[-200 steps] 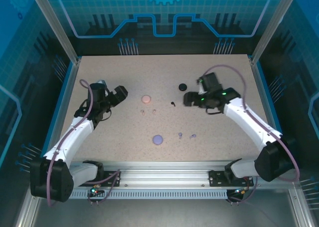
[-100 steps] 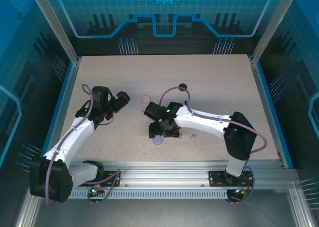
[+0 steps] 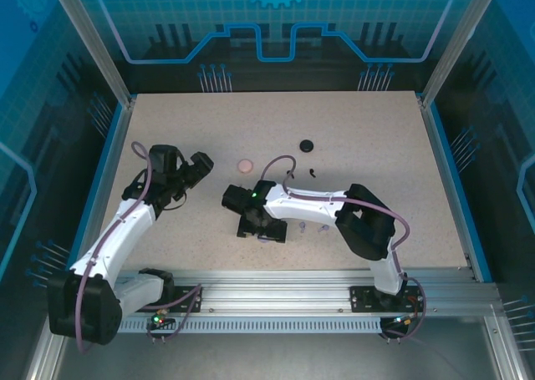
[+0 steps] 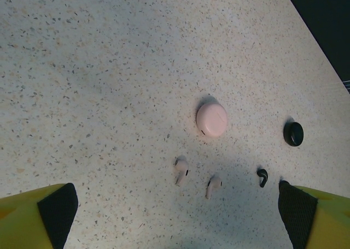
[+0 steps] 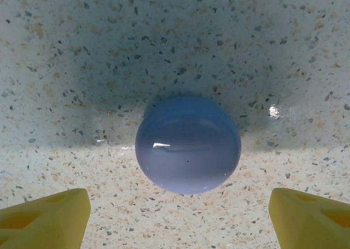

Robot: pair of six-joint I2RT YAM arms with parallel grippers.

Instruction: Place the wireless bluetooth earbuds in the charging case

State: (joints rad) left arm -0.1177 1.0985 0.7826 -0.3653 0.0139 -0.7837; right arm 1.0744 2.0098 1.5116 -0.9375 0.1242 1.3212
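- The right gripper's (image 5: 178,219) jaws are spread wide; in the right wrist view one yellow finger (image 5: 46,216) shows in each lower corner, and neither touches anything.
- The round lilac case (image 5: 188,144) lies on the speckled table (image 3: 376,121) ahead of that gap, its smooth domed top facing up, apart from both fingers.
- In the top view the right gripper (image 3: 261,227) hangs low over the near middle of the table, with the arm folded back towards its base.
- Two lilac earbuds (image 3: 303,226) lie loose just to the right of that gripper, close to each other.
- The left gripper's (image 4: 176,208) jaws are also spread wide and hold nothing.
- In the left wrist view the pink case (image 4: 212,120) sits on the table, with two pink earbuds (image 4: 181,171) lying loose just beside it, on its near side.
- Two black earbuds lie to the right of the pink pair, and the black case (image 4: 293,133) sits near them, well apart from the pink case.
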